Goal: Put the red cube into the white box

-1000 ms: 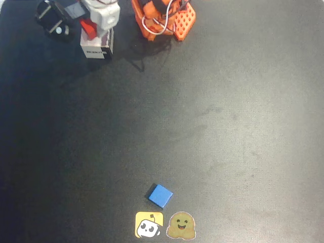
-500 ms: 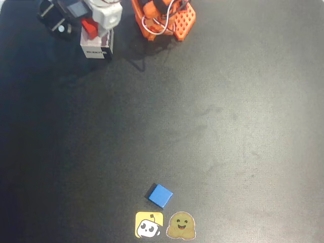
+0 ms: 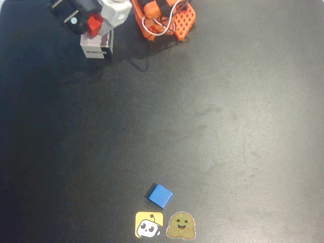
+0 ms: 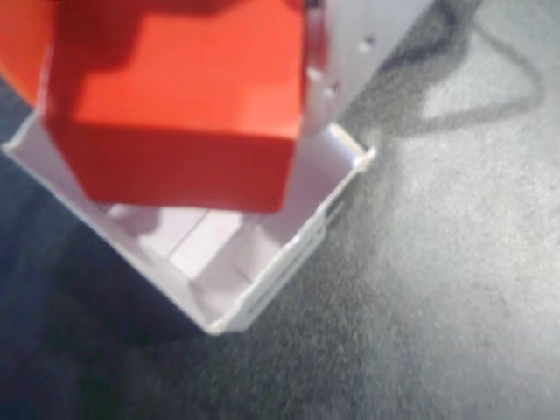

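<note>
Red cube (image 4: 179,101): held up in the air directly above the white box (image 4: 289,232), not yet inside it. In the wrist view its lower face hangs over the open top, a little toward the far wall of the box.

White box: sitting on the black mat (image 3: 202,126), open side up, pale inside, apparently with nothing in it. From overhead its labelled side wall (image 3: 95,52) faces down the picture, away from the arm's orange base (image 3: 164,20) just beside it.

Gripper (image 3: 92,24): clamped on the red cube — a white finger (image 4: 350,52) presses one side of it; the opposite, orange finger shows at the left edge of the wrist view; the cube hangs clear of the box and is plainly being carried.

Step in hand: my guess is the final line-up and lowering before letting go.

What could go wrong: the box is only a little wider than the cube, so a release from this height or slightly off-centre might clip a thin wall — the cube could bounce out or tip the light cardboard over. A finger brushing the rim on the way down could shove the box aside.

Blue cube (image 3: 160,195): well away from the white box, near two stickers (image 3: 165,225); no part in this.
</note>
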`<action>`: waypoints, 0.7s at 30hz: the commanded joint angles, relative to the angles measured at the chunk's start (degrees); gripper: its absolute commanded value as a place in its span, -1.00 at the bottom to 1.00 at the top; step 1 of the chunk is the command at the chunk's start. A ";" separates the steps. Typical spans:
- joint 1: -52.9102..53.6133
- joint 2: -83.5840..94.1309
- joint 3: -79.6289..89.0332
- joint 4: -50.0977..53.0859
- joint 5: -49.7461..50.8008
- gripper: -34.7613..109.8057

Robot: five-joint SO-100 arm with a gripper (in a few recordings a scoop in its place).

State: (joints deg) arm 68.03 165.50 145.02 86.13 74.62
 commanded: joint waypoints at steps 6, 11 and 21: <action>-0.09 8.79 2.72 0.44 -1.14 -0.28; -0.18 9.40 3.34 -1.14 -3.16 -0.24; 0.70 14.06 6.94 -2.90 -3.78 -0.52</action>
State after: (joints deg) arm 68.99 177.89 151.70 84.81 71.28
